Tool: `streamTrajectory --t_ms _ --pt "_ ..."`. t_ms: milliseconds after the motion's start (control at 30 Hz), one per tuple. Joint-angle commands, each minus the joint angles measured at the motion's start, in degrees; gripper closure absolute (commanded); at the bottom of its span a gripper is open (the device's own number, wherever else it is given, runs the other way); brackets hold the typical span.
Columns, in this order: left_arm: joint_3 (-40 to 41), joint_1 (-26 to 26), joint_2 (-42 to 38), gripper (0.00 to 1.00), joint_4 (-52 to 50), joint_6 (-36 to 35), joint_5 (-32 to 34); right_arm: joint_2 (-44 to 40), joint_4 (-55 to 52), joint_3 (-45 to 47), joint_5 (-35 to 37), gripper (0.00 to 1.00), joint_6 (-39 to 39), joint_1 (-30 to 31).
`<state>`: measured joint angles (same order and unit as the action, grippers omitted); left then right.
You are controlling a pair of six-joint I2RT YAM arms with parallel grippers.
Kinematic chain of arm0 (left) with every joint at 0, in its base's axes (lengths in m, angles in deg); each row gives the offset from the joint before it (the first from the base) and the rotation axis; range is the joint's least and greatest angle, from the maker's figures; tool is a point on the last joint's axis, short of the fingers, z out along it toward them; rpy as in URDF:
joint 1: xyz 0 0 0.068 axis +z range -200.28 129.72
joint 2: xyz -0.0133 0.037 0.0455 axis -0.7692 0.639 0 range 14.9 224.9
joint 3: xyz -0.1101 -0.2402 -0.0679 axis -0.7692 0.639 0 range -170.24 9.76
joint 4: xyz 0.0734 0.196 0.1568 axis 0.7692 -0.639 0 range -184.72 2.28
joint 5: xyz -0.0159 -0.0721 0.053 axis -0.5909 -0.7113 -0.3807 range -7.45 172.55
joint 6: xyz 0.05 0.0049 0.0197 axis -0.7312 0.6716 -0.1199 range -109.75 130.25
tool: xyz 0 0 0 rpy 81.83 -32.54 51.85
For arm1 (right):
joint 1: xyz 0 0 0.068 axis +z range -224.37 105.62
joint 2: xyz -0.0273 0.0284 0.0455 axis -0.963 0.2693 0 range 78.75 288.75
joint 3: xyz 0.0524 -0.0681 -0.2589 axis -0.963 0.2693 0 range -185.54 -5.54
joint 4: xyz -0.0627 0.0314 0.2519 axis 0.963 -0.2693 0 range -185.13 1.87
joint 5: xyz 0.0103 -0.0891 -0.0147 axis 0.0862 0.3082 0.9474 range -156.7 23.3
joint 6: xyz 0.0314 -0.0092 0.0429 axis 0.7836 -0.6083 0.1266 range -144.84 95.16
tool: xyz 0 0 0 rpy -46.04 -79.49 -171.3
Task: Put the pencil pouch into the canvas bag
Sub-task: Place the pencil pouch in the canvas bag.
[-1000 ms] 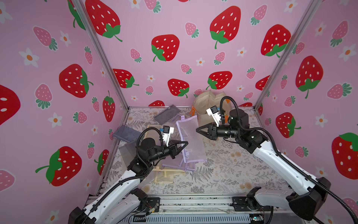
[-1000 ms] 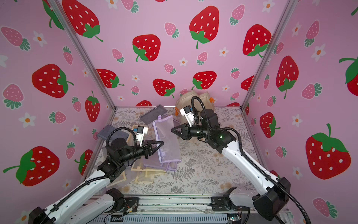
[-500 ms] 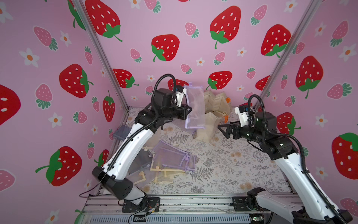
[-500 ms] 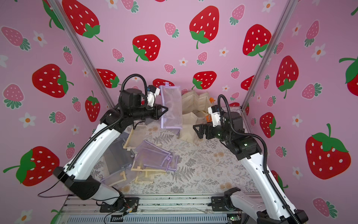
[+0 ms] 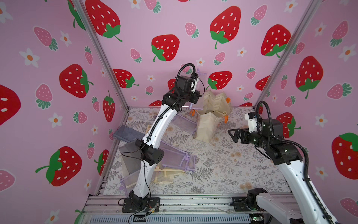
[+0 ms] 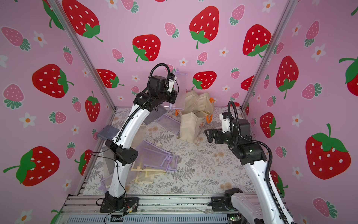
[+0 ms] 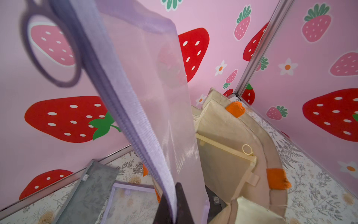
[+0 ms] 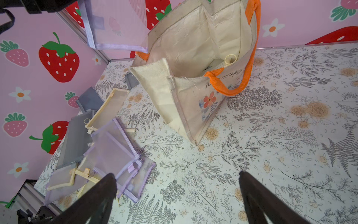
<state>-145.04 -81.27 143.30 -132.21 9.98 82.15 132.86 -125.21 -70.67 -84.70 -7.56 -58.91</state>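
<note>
The pencil pouch (image 5: pixel 201 77) (image 6: pixel 179 85) is a lilac see-through mesh pouch with a zip. It hangs upright at the back of the cell. My left gripper (image 7: pixel 175 194) is shut on its zip edge. The pouch's lower end (image 8: pixel 116 25) hangs just beside the open mouth of the canvas bag (image 5: pixel 207 126) (image 6: pixel 190 126) (image 8: pixel 193 38), on the side away from my right arm. The cream bag stands upright with orange handles and a flower print. My right gripper (image 5: pixel 232 133) (image 8: pixel 177 176) is open and holds nothing, a short way to the right of the bag above the floor.
A heap of lilac, cream and grey pouches (image 5: pixel 174 155) (image 8: pixel 108 143) lies on the floral floor left of the bag, under my left arm. A cream pouch with a ring pull (image 8: pixel 229 58) sits inside the bag. Pink walls close in at the back and on both sides.
My left arm has carried the lilac pouch, already held in the air, up to the bag's mouth at the back. My right gripper has opened and drawn back to the right.
</note>
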Motion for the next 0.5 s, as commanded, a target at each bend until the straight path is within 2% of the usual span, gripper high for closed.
streamTrajectory --t_ms 0,267,467 --pt "1.1 -0.3 0.4 1.00 7.9 -1.7 1.6 -1.0 1.9 1.7 -1.1 0.01 0.1 -0.9" --pt "1.5 -3.0 6.4 1.00 9.0 -6.3 7.3 -0.4 3.4 3.2 -1.4 0.01 0.3 -2.0" --pt "4.7 -5.3 7.5 1.00 7.5 -8.0 12.9 -0.8 3.8 3.8 -2.2 0.01 0.2 -2.9"
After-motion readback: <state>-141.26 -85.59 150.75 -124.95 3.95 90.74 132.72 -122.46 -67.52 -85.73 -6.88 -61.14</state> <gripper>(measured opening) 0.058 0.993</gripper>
